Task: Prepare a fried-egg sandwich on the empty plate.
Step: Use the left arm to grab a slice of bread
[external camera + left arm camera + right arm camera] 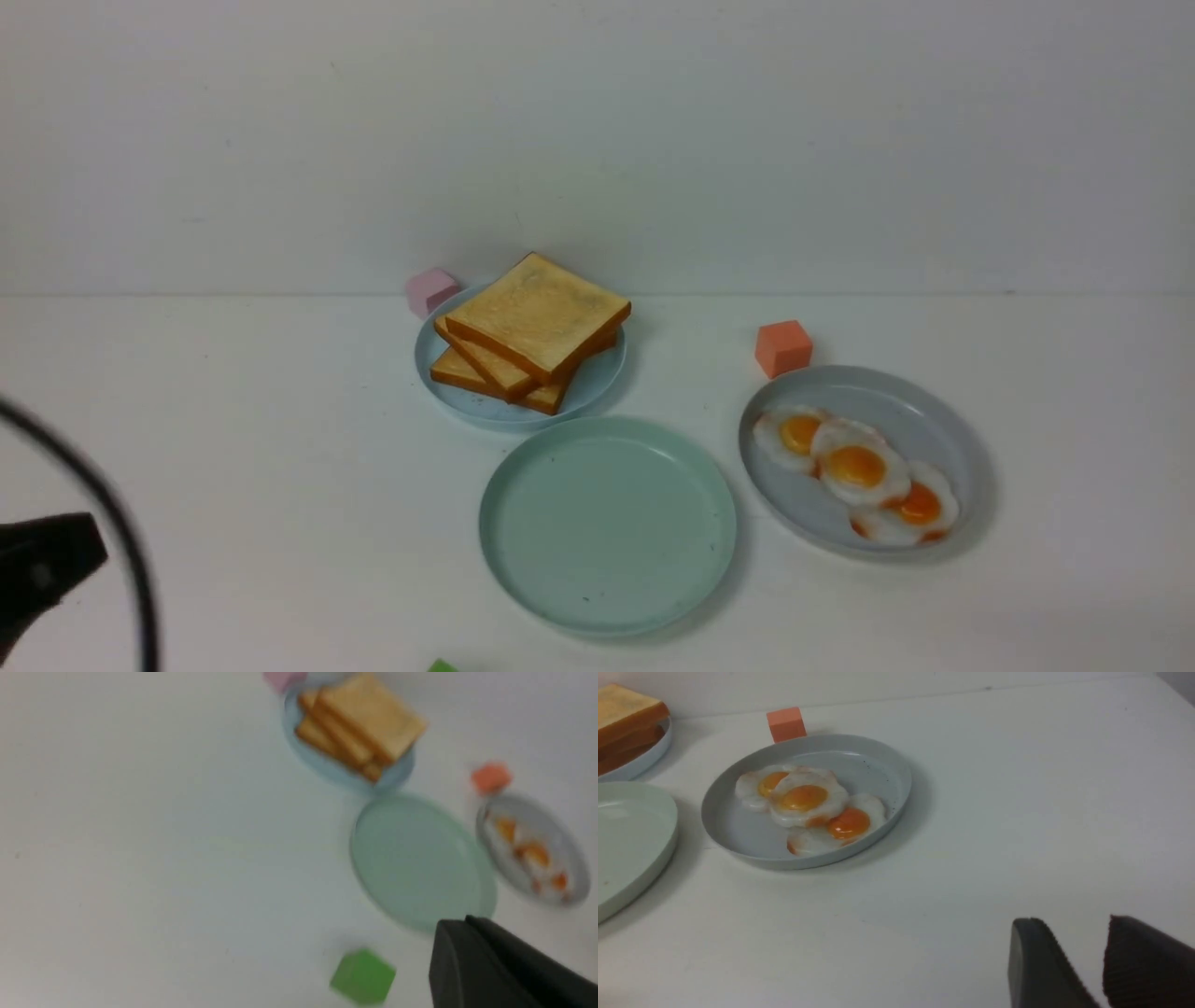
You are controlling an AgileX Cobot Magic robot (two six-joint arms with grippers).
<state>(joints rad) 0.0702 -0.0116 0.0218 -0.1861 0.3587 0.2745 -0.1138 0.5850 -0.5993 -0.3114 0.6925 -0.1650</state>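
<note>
White bench (280,420), plain pale wall (597,140) behind it. At the back there's a pink cube (430,290), tucked against the far left rim of the blue plate (495,409). Over on the right, an orange cube (783,348) sits just behind the grey plate (896,401). And a green cube (363,976) stands alone on the near bench, blurred in the left wrist view.

A plain white table (280,420) fills the lower part of the front view, its top matte and smooth with a few faint specks. Directly behind the table an off-white wall (597,140) rises, meeting the table's far edge in a straight horizontal seam. Light across the table is even and soft, leaving only pale, blurred shadows on it
</note>
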